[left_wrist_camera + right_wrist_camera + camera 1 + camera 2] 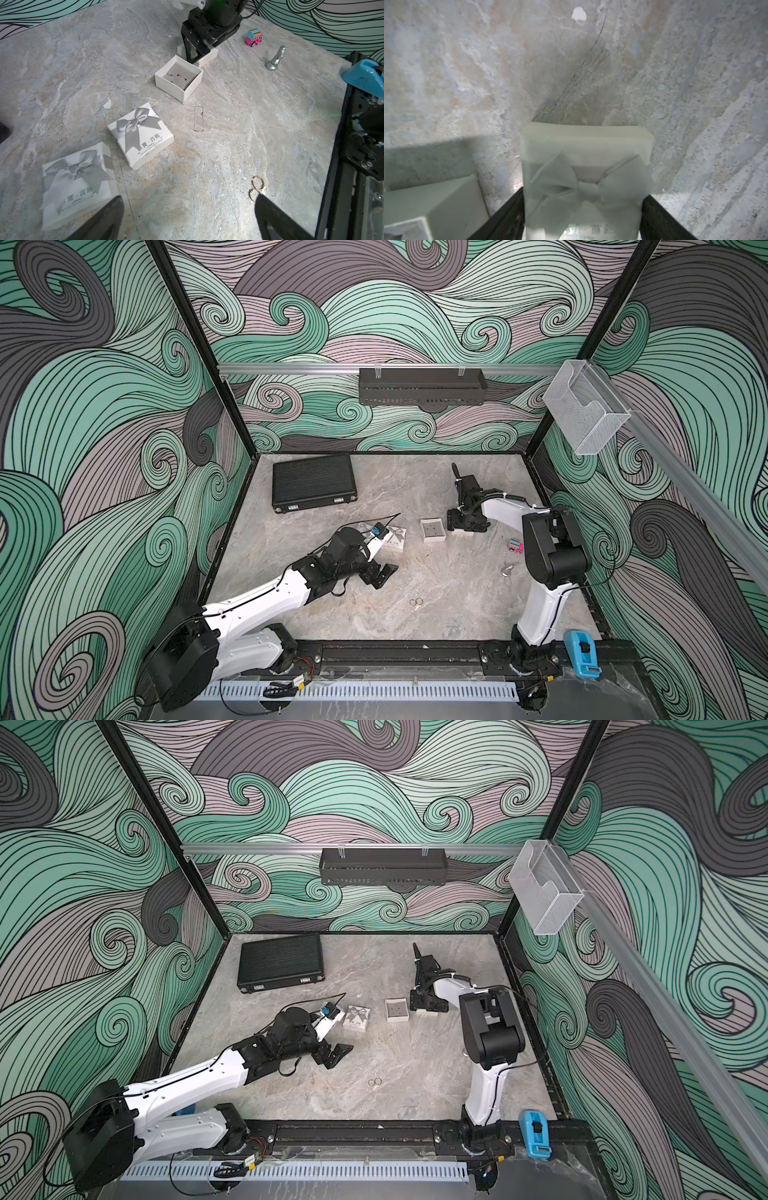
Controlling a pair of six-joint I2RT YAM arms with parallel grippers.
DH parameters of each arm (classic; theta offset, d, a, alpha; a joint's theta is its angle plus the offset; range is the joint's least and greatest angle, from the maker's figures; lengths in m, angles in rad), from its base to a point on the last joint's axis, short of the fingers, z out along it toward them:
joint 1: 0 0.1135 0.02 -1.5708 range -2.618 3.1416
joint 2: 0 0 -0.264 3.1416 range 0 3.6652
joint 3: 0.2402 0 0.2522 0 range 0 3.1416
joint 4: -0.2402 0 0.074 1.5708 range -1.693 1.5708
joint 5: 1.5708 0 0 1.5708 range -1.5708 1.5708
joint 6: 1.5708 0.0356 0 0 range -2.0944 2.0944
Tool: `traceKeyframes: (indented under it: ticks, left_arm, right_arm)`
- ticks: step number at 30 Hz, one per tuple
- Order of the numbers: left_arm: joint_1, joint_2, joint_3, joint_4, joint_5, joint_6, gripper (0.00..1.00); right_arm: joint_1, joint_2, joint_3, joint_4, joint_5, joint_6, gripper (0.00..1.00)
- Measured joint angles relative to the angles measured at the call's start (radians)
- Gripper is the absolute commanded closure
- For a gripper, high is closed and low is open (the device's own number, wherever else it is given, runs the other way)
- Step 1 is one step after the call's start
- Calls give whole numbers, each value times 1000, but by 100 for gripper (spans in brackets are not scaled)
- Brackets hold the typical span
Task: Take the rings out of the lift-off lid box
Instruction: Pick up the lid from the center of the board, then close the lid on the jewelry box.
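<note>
The left claw [382, 572] is spread wide with nothing in it, hanging well above the table [457, 614]. Two thin, gold-looking rings [256, 188] lie on the stone just ahead of it, off toward one finger. In the left wrist view that fingertip [268, 209] cuts off the edge of the nearer hoop. In both top views the pair is barely more than specks.

The right claw [582, 195] is just closing on the lid [583, 141], with its black fingers on both sides but not gripping it yet. The lid looks like it's sitting on the table, but the right wrist view is really blurry, bow and all.

The open box [178, 80] sits right beside the right claw, well away from the left one. Inside I can only see grey foam pads. The near wall hides part of the inside, so I honestly can't tell if any rings are in there. From above there are a few dark dots in it, too small to call.

One closed box [141, 135] with a bow lies ahead of the left claw. A second closed box [76, 187] is right by its other finger and partly covered by it. From above, the arm seems to hide that one.
</note>
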Motion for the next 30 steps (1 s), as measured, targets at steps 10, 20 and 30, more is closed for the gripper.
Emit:
traceKeyframes:
  ticks: [10, 20, 30]
  left_arm:
    - [0, 13, 0, 0, 0, -1, 1]
    - [0, 13, 0, 0, 0, 0, 1]
    - [0, 13, 0, 1, 0, -1, 1]
  right_arm:
    - [0, -2, 0, -3, 0, -5, 27]
    - [24, -63, 0, -45, 3, -28, 27]
    - [157, -224, -6, -131, -10, -47, 27]
